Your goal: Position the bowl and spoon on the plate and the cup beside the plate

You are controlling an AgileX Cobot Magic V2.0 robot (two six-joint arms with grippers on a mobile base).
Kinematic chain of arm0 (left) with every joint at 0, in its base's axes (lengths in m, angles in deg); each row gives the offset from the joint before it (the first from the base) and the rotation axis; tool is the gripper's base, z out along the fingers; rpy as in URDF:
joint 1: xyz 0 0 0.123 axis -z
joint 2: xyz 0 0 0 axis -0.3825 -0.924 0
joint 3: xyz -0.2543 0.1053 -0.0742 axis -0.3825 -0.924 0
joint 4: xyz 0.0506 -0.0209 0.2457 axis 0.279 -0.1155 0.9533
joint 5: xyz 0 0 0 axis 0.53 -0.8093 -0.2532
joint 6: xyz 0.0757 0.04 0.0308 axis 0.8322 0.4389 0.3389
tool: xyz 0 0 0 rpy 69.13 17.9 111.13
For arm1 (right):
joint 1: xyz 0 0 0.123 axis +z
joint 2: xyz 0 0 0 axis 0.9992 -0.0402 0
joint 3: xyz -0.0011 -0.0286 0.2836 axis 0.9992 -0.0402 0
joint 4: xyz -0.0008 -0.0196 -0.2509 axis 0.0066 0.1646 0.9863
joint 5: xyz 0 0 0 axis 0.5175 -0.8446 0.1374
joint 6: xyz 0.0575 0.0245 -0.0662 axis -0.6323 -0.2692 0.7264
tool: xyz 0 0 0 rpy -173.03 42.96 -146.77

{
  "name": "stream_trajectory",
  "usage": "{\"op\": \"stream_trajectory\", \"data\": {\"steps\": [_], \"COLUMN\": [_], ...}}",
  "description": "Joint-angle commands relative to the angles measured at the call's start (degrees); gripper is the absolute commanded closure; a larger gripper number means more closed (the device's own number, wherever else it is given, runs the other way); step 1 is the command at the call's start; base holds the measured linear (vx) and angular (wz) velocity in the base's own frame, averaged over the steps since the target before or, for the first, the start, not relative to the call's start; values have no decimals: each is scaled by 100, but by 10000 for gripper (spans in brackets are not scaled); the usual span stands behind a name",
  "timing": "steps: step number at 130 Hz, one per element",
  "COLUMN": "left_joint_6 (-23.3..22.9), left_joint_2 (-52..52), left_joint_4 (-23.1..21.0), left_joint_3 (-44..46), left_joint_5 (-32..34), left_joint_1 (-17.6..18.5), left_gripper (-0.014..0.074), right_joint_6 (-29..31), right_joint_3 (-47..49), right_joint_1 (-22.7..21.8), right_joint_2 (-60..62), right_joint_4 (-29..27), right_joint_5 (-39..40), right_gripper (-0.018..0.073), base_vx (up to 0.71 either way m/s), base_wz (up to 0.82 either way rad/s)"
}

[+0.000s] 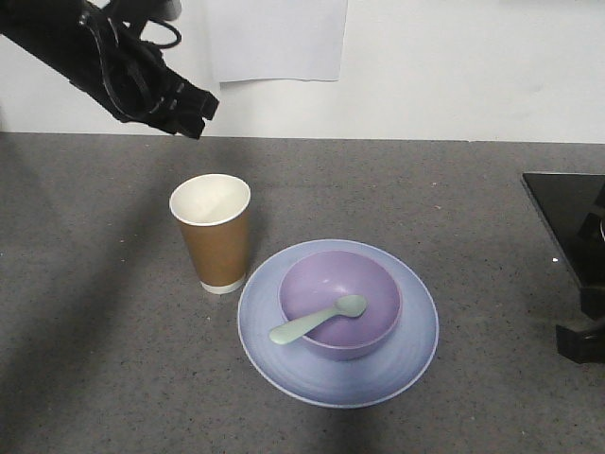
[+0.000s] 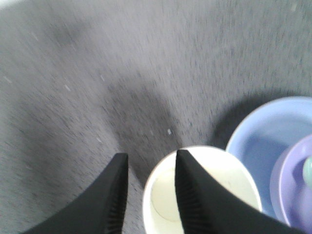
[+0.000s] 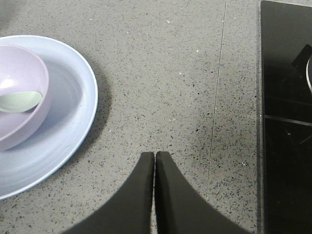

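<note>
Plate (image 1: 337,369), pale blue-lilac, shallow: lay nearest the front view on the grey table (image 1: 95,378). It was judged stiff and smooth; a hold at the raised rim would be the only purchase, and a slippery one

Bowl (image 1: 340,303), lavender plastic: stood inside the plate, roughly centred. It was judged light and rigid, with a thin rim suited to a pinch from above, though the glossy wall could slide between the fingers

Spoon (image 1: 317,322), mint-green: rested in the bowl, its scoop on the floor of the bowl and its handle laid over the near-left rim. It was judged very light and easily knocked; the flat handle would be the place to take it

Cup (image 1: 215,234), brown paper, white inside: stood upright just beside the plate on its left; contact could not be told. It was judged light, easily crushed and easily tipped, best held gently at mid-wall

Right gripper (image 3: 155,158): was seen low over bare table, right of the plate, jaws pressed together with nothing between

Left gripper (image 2: 148,168): was raised above and behind the cup, jaws parted and holding nothing; in the wrist view one finger overlapped the cup's mouth

Paper sheet (image 1: 274,38): was fixed on the far wall
</note>
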Motion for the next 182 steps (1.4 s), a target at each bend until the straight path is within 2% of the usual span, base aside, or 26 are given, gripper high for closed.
{"op": "stream_trajectory", "data": {"steps": [1,2,13,147,159,182], "left_joint_6": [-163,-215,-275,-368,-350,-350], "left_joint_2": [407,408,416,341,644,1920], "left_joint_4": [152,196,325,351,383,669], "left_joint_3": [245,245,245,186,-103,-1738], "left_joint_5": [310,337,348,312,466,1417], "left_joint_1": [17,17,17,17,17,-190], "left_gripper": [437,470,608,604,604,604], "right_joint_6": [10,10,10,10,10,10], "right_joint_3": [143,143,143,143,143,143], "right_joint_1": [-13,-13,-13,-13,-13,-13], "right_joint_2": [36,36,36,36,41,41], "right_joint_4": [71,71,71,71,71,71], "right_joint_5": [342,342,342,342,342,341], "right_gripper": [568,568,568,568,568,568], "base_vx": [0,0,0,0,0,0], "base_wz": [0,0,0,0,0,0]}}
